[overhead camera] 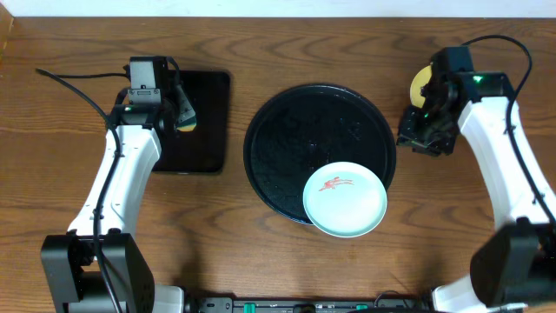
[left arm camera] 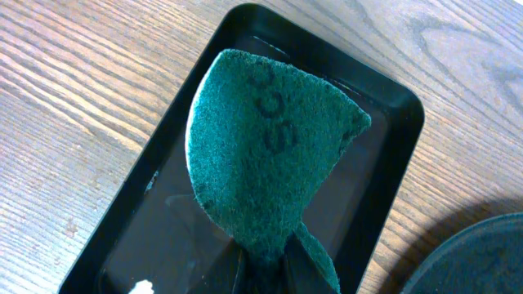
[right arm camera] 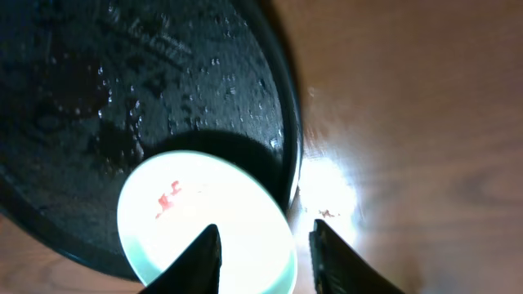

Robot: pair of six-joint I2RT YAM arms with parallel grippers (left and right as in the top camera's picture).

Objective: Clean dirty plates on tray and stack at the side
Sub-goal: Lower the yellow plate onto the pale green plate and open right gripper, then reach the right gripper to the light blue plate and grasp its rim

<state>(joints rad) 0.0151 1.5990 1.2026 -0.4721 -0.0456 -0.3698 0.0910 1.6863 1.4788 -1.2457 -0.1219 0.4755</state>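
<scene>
A: How far along w/ the plates?

B: Not far, I'd say. One mint plate sits on the round tray, at its near-right edge, hanging over the rim. There's a red design in the middle.

A: Any stacked at the side?

B: There's a yellow thing behind the right arm, beside the tray. Prob. a plate, but mostly hidden. Can't see a third.

A: Grippers?

B: Left gripper is clamped on a green sponge over the small tray. Right gripper is above the table just right of the round tray, fingers apart, nothing btw them. The round tray looks wet, w/ droplets.
</scene>
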